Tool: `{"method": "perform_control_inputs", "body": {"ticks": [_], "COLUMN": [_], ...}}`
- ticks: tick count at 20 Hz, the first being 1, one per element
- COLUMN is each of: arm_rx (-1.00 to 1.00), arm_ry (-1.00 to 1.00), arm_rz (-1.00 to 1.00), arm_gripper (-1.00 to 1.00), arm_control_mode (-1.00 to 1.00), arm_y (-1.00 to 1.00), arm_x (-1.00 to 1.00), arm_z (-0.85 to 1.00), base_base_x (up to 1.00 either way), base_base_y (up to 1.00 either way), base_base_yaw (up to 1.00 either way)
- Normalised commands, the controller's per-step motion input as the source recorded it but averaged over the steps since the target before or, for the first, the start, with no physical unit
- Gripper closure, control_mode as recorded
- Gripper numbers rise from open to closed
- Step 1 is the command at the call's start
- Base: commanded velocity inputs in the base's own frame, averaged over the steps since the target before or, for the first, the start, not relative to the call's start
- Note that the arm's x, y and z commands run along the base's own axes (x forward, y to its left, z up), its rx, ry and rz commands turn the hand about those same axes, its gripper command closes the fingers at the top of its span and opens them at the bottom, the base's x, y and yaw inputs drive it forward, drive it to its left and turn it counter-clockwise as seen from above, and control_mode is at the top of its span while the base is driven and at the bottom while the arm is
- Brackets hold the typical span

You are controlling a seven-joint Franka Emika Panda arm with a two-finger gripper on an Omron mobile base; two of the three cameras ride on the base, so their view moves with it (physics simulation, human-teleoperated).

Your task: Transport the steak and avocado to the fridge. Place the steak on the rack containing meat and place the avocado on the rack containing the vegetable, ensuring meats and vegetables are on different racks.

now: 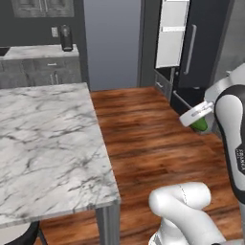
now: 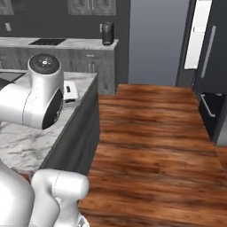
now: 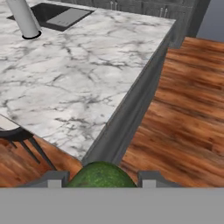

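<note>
The tool [image 3: 99, 183] is closed on the avocado [image 3: 99, 176], whose green top bulges between the two finger tips in the hand view. In the left base view the same avocado [image 1: 201, 124] hangs under the white hand, above the wood floor [image 1: 143, 139] and clear of the marble worktop [image 1: 43, 139].

Judged from this, the step in hand is the carry: the fruit is off the worktop and on its way across the floor, not yet shelved. The steak I cannot find in these pictures.

Farther off stands the fridge [image 1: 201, 48], its dark side and door handle showing, with a white door panel [image 1: 171, 33] hanging open. Its shelves are hidden from here, so what lies on them cannot be told. The next move calls for bringing the base round to face the open fridge, then reaching the avocado in onto the rack with the vegetable.
</note>
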Motion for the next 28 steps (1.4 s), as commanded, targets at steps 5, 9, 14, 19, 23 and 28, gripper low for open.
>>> {"method": "perform_control_inputs", "body": {"ticks": [5,9,14,19,23,28], "arm_rx": [0.00,0.00,0.00,0.00,0.00,0.00], "arm_ry": [0.00,0.00,0.00,0.00,0.00,0.00], "arm_rz": [0.00,0.00,0.00,0.00,0.00,0.00], "arm_gripper": [1.00,1.00,1.00,1.00,1.00,1.00], "arm_control_mode": [1.00,1.00,1.00,1.00,1.00,1.00], "arm_y": [0.00,0.00,0.00,0.00,0.00,0.00], "arm_x": [0.00,0.00,0.00,0.00,0.00,0.00], "arm_z": [0.00,0.00,0.00,0.00,0.00,0.00], "base_base_x": [0.00,-0.83,0.81,1.00,1.00,1.00], "base_base_y": [-1.00,-1.00,-1.00,-0.92,-0.28,0.53], "base_base_yaw": [0.02,-0.05,-0.16,-0.05,-0.03,-0.15]}}
